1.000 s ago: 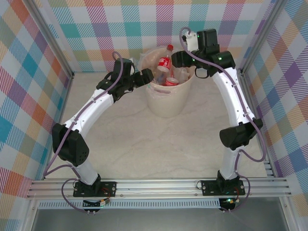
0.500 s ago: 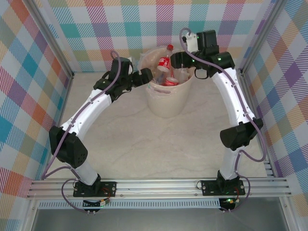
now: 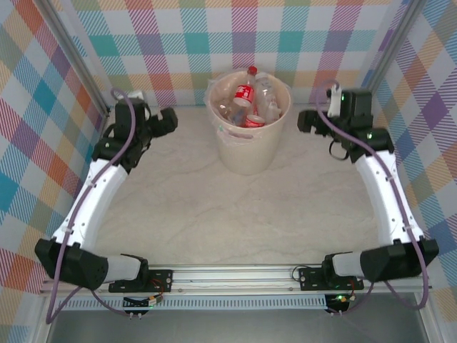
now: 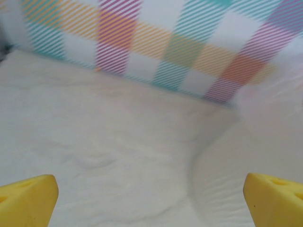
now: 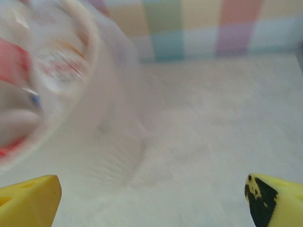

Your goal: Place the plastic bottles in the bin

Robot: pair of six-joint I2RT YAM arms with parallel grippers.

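table [image 3: 178, 207]: cream, faintly marbled surface, flat and matt, running from the near rail to the back wall.
walls [image 3: 164, 43]: pastel plaid panels in teal, orange, purple, green and white on 3 sides; the back one meets the table just behind the bin.
posts [image 3: 78, 64]: grey metal struts slanting along the left and right corners of the enclosure.
rail [image 3: 235, 275]: ribbed metal beam across the near edge, with the 2 arm bases bolted to it.
bin [image 3: 246, 153]: round cream bucket, upright on the table near the back wall, about midway between the 2 grippers; a cut-out handle hole faces the top camera and a clear liner [image 3: 214, 89] crumples over the rim.
plastic bottles [image 3: 245, 94]: heaped inside the bin up to its rim; 1 red-labelled, red-capped bottle stands highest, with clear ones beside it.
left gripper [image 4: 151, 201]: left of the bin and well apart from it, close to the left wall; its yellow fingertips [image 4: 26, 198] are spread wide with table and part of the bin's side seen between them.
right gripper [image 5: 151, 201]: right of the bin, well apart, fingers likewise spread wide over the table; in the right wrist view the bin is a blur at the left with red patches showing.
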